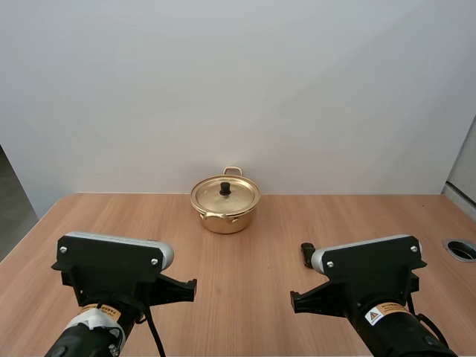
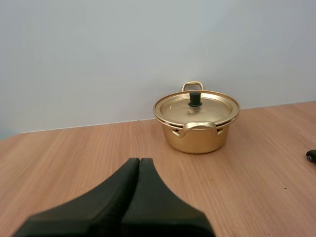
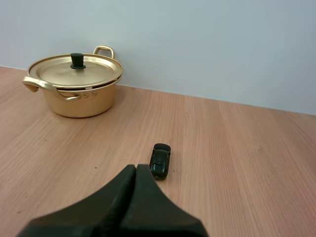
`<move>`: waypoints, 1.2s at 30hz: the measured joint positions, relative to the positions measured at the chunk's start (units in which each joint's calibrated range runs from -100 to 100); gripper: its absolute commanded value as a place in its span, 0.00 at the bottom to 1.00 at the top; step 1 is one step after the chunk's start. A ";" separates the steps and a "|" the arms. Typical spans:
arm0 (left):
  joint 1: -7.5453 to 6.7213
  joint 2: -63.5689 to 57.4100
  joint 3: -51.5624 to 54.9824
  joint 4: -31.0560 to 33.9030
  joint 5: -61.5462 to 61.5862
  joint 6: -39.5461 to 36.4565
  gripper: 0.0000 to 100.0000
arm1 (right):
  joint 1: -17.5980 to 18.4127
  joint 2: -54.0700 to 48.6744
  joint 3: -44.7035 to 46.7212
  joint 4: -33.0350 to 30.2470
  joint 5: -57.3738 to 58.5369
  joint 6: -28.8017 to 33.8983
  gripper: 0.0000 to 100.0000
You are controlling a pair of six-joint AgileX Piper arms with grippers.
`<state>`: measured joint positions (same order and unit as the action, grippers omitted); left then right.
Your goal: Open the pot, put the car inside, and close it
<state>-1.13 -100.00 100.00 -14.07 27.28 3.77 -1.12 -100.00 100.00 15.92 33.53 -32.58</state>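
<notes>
Lid (image 1: 224,196) covers the gold pot (image 1: 225,217) far back on the tabletop (image 1: 245,297), black toy car (image 3: 160,161) just ahead of the right claw (image 3: 136,170). Both claws are clenched, empty; left claw (image 2: 139,163) should spread, then pinch the knob (image 2: 195,98) squarely.

A light wooden surface (image 1: 253,245) with fine grain runs back to a plain pale wall (image 1: 238,89). Near the surface's right edge sits a round, grey-rimmed opening (image 1: 462,249), partly cut off.
</notes>
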 measured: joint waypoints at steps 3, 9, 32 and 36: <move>0.00 0.00 0.00 0.00 0.00 0.00 0.00 | 0.00 0.00 0.00 0.00 0.00 0.00 0.00; 0.00 0.00 0.00 0.11 -0.89 0.73 0.00 | 0.00 0.00 0.00 7.43 -0.17 0.00 0.00; -0.08 32.25 -27.25 -1.32 5.12 1.47 0.00 | -0.57 30.75 -31.50 -1.06 9.51 3.49 0.00; -1.46 40.18 -34.20 -1.81 -1.81 5.70 0.00 | -0.57 38.69 -38.04 -1.77 7.12 3.61 0.00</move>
<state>-2.58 -59.82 65.80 -15.88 25.47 9.47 -1.69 -61.31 61.96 14.15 40.64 -28.97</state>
